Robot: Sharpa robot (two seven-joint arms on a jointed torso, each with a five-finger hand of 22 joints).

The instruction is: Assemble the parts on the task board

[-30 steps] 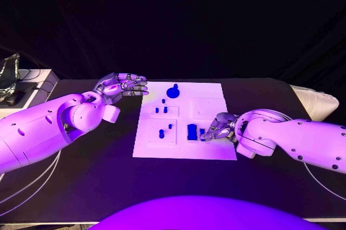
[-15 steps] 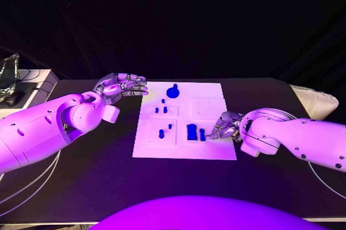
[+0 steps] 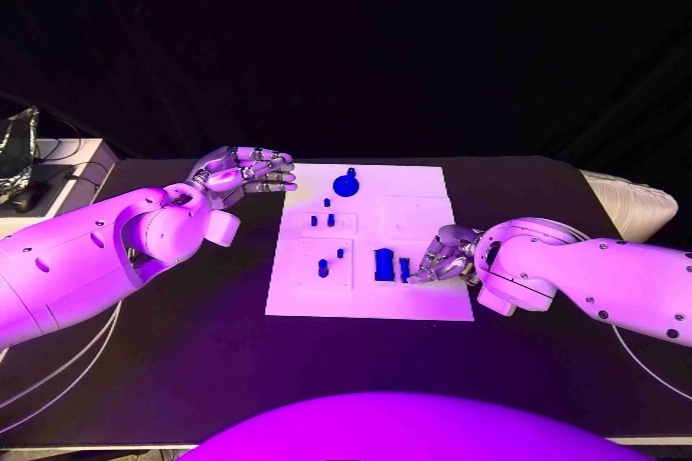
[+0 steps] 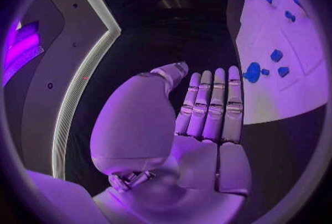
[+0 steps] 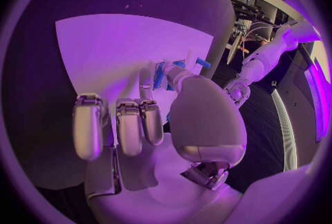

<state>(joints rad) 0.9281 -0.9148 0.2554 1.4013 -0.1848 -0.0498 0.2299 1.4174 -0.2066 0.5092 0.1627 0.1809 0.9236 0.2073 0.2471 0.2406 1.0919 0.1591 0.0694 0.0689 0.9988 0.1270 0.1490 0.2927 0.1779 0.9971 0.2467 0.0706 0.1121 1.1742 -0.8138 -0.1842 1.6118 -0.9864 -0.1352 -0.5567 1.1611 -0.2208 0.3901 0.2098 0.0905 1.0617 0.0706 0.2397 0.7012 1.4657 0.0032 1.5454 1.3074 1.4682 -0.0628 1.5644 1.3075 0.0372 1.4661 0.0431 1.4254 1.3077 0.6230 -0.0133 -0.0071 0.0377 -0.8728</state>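
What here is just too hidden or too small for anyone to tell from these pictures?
- Whether the right hand holds or merely touches the small blue part: head view too small, and in the right wrist view the thumb covers it.
- The exact shapes of the little parts on the board: too small in the head view.

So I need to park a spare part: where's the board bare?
The task board is bare at its far right corner and along its near edge. Crowded: the near right, where the right hand meets the blue parts.
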